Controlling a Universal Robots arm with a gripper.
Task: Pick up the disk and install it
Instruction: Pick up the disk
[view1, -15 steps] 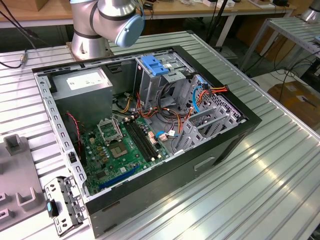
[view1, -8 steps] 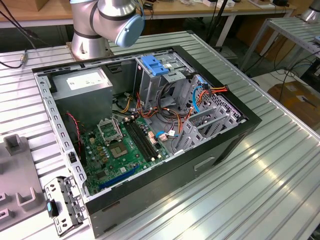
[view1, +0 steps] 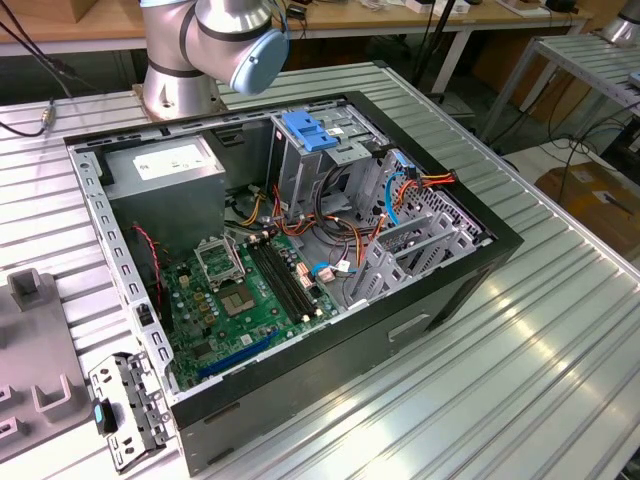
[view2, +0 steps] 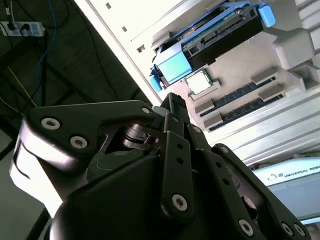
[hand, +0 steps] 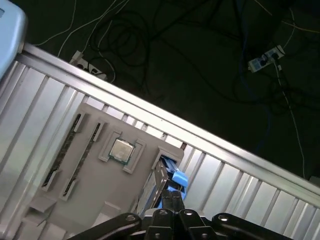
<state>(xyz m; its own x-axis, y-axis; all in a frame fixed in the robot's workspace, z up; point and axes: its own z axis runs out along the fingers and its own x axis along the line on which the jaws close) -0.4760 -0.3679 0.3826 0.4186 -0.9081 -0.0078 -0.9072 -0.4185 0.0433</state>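
One disk (view2: 225, 35) stands on edge in the grey parts tray (view1: 40, 340), at eight o'clock from the open computer case (view1: 430, 290) in the exterior view, we reckon so our gripper (hand: 171, 196), pincer together and empty above it, can straddle it

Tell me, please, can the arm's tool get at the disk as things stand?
Probably yes: the disk lies uncovered on the grey tray, and in the first wrist view the tool is close to it with nothing between them.
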